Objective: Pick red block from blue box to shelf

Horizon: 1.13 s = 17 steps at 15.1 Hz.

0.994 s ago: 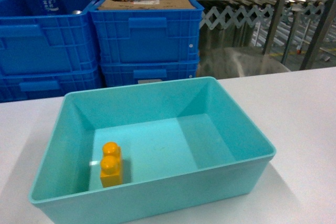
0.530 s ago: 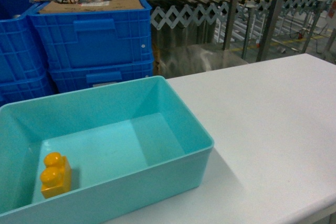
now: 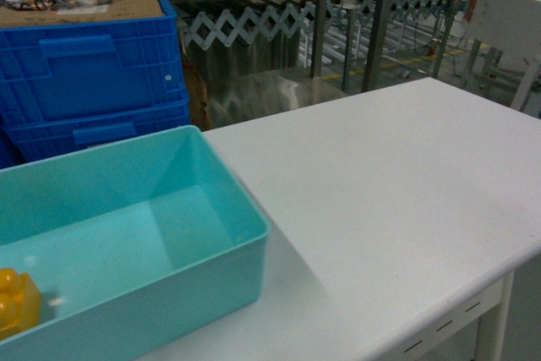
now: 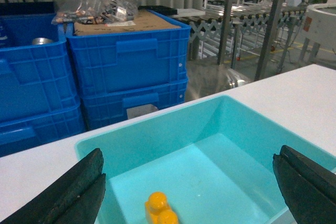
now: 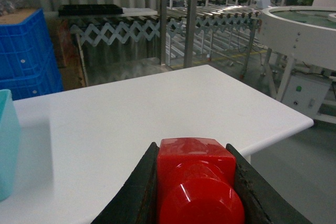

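Note:
The red block [image 5: 195,179] is clamped between the dark fingers of my right gripper [image 5: 191,148], stud toward the camera, held above the white table [image 5: 157,108]. The blue box [image 3: 127,234] stands on the table at the left, with only a yellow two-stud block [image 3: 15,302] inside it. My left gripper [image 4: 190,182] hangs open over the blue box [image 4: 231,129], one finger to each side of the yellow block [image 4: 160,211]. Steel posts of the shelf [image 3: 385,23] rise beyond the table's far edge. Neither gripper shows in the head view.
Dark blue ribbed crates [image 3: 84,82] are stacked behind the box, a cardboard sheet and a bag of parts on top. A roller conveyor [image 5: 220,14] and a round white machine [image 5: 299,30] stand at the right. The table's right edge [image 3: 507,268] drops to the floor.
The head view has swung to the right: the blue box and yellow block have slid to the left edge of the frame, and more of the white table and its right corner now shows.

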Motion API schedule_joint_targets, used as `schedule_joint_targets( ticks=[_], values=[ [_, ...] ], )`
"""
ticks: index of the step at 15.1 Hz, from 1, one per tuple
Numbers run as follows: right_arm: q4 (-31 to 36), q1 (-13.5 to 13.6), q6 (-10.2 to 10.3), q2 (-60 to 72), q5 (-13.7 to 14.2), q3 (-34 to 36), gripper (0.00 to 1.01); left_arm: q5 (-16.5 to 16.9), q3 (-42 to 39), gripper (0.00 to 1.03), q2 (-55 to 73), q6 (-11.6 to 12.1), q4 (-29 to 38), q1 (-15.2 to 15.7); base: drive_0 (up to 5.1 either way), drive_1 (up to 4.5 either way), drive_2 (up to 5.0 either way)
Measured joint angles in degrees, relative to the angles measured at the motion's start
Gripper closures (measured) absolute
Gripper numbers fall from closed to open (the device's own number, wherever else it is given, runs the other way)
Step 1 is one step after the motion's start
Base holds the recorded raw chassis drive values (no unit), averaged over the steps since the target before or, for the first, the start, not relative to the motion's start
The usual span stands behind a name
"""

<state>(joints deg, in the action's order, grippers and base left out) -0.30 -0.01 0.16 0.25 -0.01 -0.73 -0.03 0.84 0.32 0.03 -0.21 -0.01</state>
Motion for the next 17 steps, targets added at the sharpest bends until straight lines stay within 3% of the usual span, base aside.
schedule_joint_targets(
  ticks=[17],
  values=[
    [0.0,0.0,0.0,0.0,0.0,0.0,0.73,0.0,0.0,0.05,0.0,0.0,0.0,0.0,-1.5,-1.47,-1.5]
  ],
)
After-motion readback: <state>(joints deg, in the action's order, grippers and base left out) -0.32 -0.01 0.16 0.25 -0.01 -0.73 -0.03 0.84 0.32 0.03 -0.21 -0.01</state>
